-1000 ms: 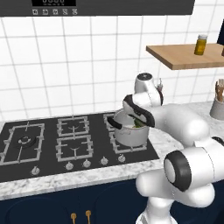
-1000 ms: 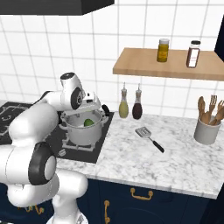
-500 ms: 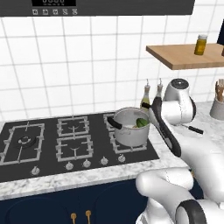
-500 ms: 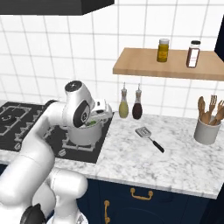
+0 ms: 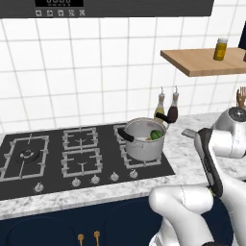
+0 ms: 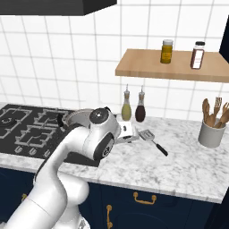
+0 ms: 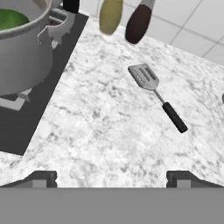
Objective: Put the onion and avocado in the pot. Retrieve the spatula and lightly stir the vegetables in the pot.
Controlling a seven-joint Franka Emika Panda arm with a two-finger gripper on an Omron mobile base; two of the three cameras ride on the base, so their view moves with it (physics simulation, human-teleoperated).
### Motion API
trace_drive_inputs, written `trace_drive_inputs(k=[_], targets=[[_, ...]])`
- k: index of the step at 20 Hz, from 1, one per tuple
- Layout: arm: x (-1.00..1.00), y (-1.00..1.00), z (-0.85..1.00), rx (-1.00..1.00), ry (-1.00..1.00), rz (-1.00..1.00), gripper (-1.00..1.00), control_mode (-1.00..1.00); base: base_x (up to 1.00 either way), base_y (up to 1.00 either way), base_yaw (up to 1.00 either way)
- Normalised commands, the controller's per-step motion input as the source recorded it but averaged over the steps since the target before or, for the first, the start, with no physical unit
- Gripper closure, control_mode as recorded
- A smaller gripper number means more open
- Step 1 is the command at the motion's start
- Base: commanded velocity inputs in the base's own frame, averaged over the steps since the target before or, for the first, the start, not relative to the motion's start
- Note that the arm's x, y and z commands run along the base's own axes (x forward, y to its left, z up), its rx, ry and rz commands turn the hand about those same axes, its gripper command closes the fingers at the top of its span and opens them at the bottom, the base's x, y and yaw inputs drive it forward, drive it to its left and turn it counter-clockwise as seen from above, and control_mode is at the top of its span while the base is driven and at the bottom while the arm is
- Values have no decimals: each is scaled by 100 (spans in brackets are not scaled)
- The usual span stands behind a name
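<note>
The steel pot [image 5: 144, 143] stands on the right front burner, with the green avocado [image 5: 156, 134] inside it toward the right side. In the hand view the pot [image 7: 24, 57] is at the upper left and the avocado [image 7: 9, 18] shows over its rim. I cannot make out the onion inside the pot. The spatula [image 7: 155, 94] lies flat on the marble counter, slotted head toward the bottles and black handle pointing away; it also lies right of the arm [image 6: 152, 139]. My gripper [image 7: 111, 179] hangs open above bare counter between pot and spatula, holding nothing.
An oil bottle [image 6: 126, 109] and a dark bottle [image 6: 140, 108] stand by the wall behind the spatula. A utensil crock [image 6: 211, 133] sits at the far right, under a wooden shelf [image 6: 147, 67] with two jars. The cooktop [image 5: 57, 156] extends left of the pot.
The arm has swung right, from over the pot to above the counter near the spatula. The gripper stayed open. Pot and spatula have not moved.
</note>
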Motion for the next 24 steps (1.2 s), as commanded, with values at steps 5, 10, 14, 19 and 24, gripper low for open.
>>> trace_drive_inputs(k=[5,10,14,19,24], targets=[[19,-100,-1,14,4,0,-100,-100,0,0,0],[52,-100,-4,16,19,0,-100,-100,0,0,0],[85,-76,-18,11,35,1,-100,-100,0,0,0],[84,-43,-48,0,20,5,-100,-100,0,0,0],[38,-52,-78,0,5,9,-100,-100,0,0,0]])
